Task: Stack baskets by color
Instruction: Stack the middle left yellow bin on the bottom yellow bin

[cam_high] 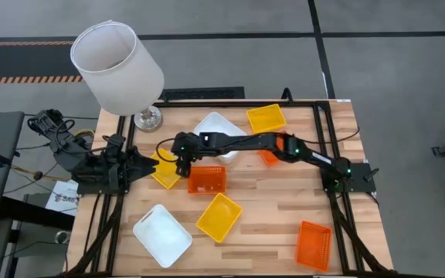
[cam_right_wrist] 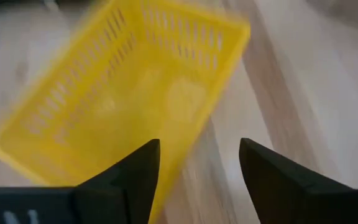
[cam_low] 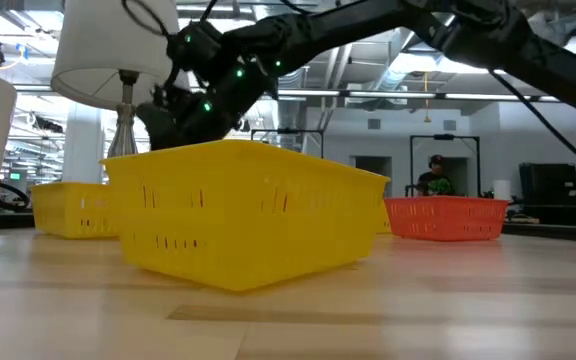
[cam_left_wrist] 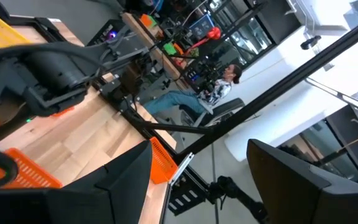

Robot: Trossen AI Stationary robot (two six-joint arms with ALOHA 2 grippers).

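Several baskets lie apart on the wooden table (cam_high: 284, 208). Yellow ones are at the left (cam_high: 163, 173), the far side (cam_high: 266, 118) and the near middle (cam_high: 219, 217). Orange ones are at the middle (cam_high: 207, 179), under my right arm (cam_high: 269, 158) and near right (cam_high: 314, 245). White ones are at the far middle (cam_high: 216, 125) and near left (cam_high: 161, 234). My right gripper (cam_right_wrist: 199, 146) is open and slants down just over the left yellow basket (cam_right_wrist: 135, 93), at its right-hand end. My left gripper (cam_left_wrist: 199, 149) is open at the table's left edge.
A lamp with a large white shade (cam_high: 118, 58) stands on its metal foot (cam_high: 147, 118) at the table's far left corner. My right arm (cam_high: 284, 145) reaches across the far middle of the table. A person (cam_low: 434, 175) sits in the room beyond.
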